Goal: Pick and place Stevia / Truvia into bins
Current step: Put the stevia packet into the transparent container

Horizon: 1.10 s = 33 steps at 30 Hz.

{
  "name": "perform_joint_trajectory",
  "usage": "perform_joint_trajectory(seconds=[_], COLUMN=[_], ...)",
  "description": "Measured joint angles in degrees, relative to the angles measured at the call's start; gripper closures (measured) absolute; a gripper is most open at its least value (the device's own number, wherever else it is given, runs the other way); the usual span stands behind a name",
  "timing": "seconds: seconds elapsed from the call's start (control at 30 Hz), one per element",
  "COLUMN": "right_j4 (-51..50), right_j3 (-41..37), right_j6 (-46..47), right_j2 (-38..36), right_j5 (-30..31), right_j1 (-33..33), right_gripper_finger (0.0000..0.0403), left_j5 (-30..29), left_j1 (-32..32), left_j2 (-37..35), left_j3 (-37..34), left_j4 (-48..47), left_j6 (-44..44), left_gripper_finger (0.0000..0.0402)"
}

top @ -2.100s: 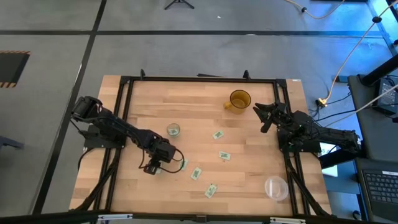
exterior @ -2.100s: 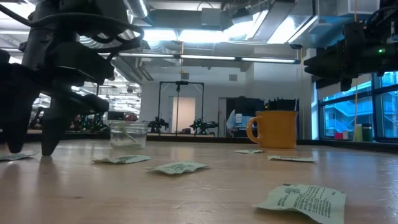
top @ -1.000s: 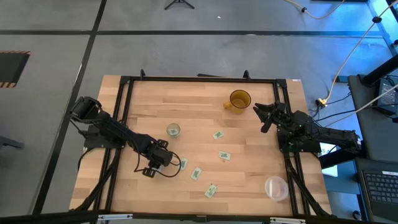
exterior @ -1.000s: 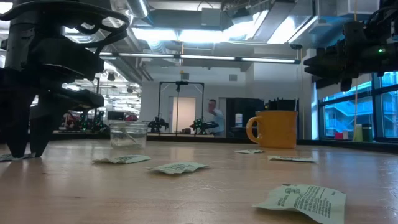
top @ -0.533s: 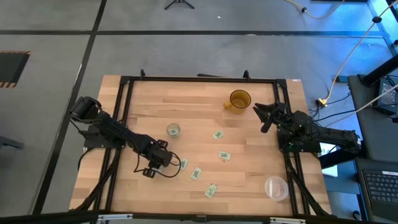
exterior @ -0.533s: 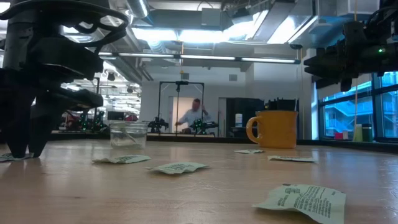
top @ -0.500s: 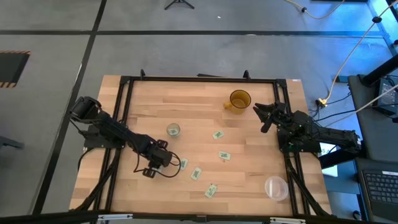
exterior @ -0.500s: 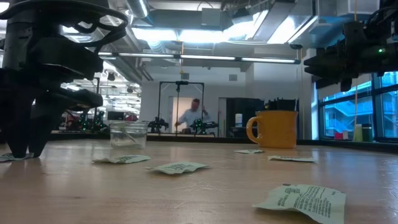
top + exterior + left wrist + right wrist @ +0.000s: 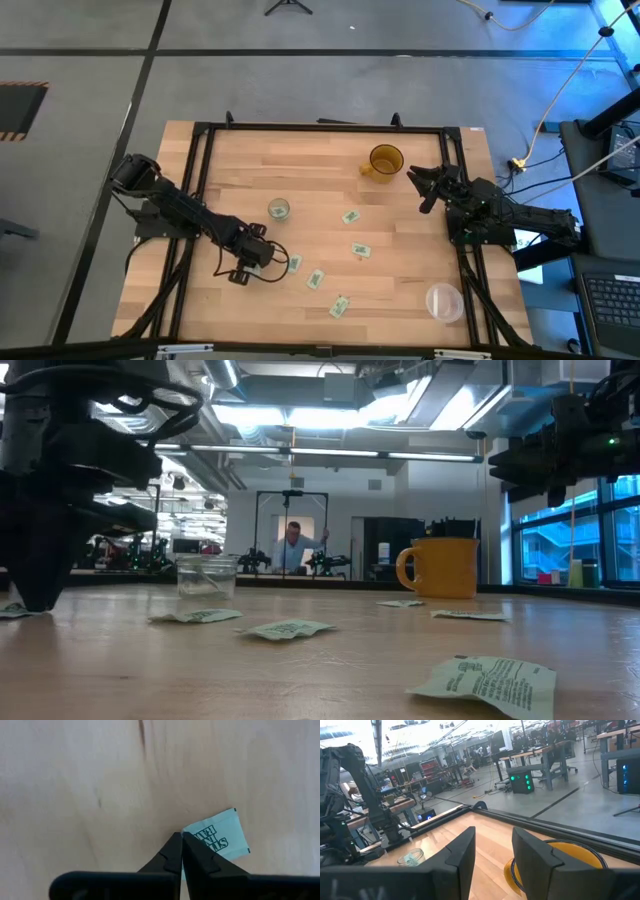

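Note:
My left gripper (image 9: 181, 837) stands fingertips-down on the table's left half (image 9: 240, 273), shut at the edge of a white, green-printed Stevia packet (image 9: 220, 837) that lies flat on the wood. Several more packets lie loose to its right, among them one (image 9: 294, 263) close by and another (image 9: 315, 280). The small clear glass cup (image 9: 278, 209) stands beyond the gripper, toward the far edge. My right gripper (image 9: 425, 185) hangs open above the table's right side, close to the amber mug (image 9: 385, 161). My left gripper has its two fingers closed together on the packet's edge near a corner (image 9: 192, 834). The fingers come from above, pointing down. The packet lies flat on the table. The fingers hide how much of the paper is between them.
The amber mug (image 9: 440, 568) stands at the far right, and a wider clear plastic container (image 9: 444, 301) sits near the front right corner. More packets lie mid-table (image 9: 360, 250) (image 9: 350, 215) and near the front (image 9: 340, 306). A black frame runs around the table.
My left gripper has stayed low at the table and shut its fingers at the packet's edge. The packet remains on the wood.

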Motion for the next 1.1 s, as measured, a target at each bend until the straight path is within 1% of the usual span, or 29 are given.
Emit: perform_joint_trajectory(seconds=[0.07,0.17,0.27,0.33,0.43,0.53,0.6,0.67,0.73,0.83,0.93,1.03,1.1], right_j4=[0.0,0.0,0.0,0.0,0.0,0.0,0.0,0.0,0.0,0.0,0.0,0.0,0.0], right_j3=[0.0,0.0,0.0,0.0,0.0,0.0,0.0,0.0,0.0,0.0,0.0,0.0,0.0], right_j6=[0.0,0.0,0.0,0.0,0.1,0.1,0.1,0.1,0.2,0.2,0.2,0.2,0.2], right_j2=[0.0,0.0,0.0,0.0,0.0,0.0,0.0,0.0,0.0,0.0,0.0,0.0,0.0], right_j5=[0.0,0.0,0.0,0.0,0.0,0.0,0.0,0.0,0.0,0.0,0.0,0.0,0.0], right_j1=[0.0,0.0,0.0,0.0,0.0,0.0,0.0,0.0,0.0,0.0,0.0,0.0,0.0], right_gripper_finger=[0.0269,0.0269,0.0269,0.0269,0.0269,0.0269,0.0269,0.0269,0.0269,0.0269,0.0269,0.0269,0.0269], left_j5=[-0.8,-3.2,-7.9,-14.4,-26.8,-37.9,-43.5,-47.8,-50.4,-52.1,-51.5,-50.3,-50.3], left_j1=[0.1,0.2,0.2,0.2,0.9,2.2,3.5,5.5,7.8,10.5,11.9,12.1,12.0], left_j2=[-1.5,-5.1,-8.3,-10.4,-12.1,-13.1,-12.9,-12.1,-10.7,-8.0,-5.4,-2.3,-0.5], left_j3=[0.3,2.9,5.3,7.3,9.6,11.6,12.0,11.8,11.5,11.4,11.4,11.4,11.4], left_j4=[-2.8,-7.3,-12.1,-12.9,-15.0,-14.3,-14.2,-13.1,-13.1,-13.0,-12.0,-11.1,-10.9], left_j6=[-1.1,-2.1,-2.2,-2.1,-2.0,1.1,4.3,6.2,6.1,5.1,5.1,7.2,6.7], left_gripper_finger=[0.0399,0.0399,0.0399,0.0399,0.0399,0.0399,0.0399,0.0399,0.0399,0.0399,0.0399,0.0399,0.0399])
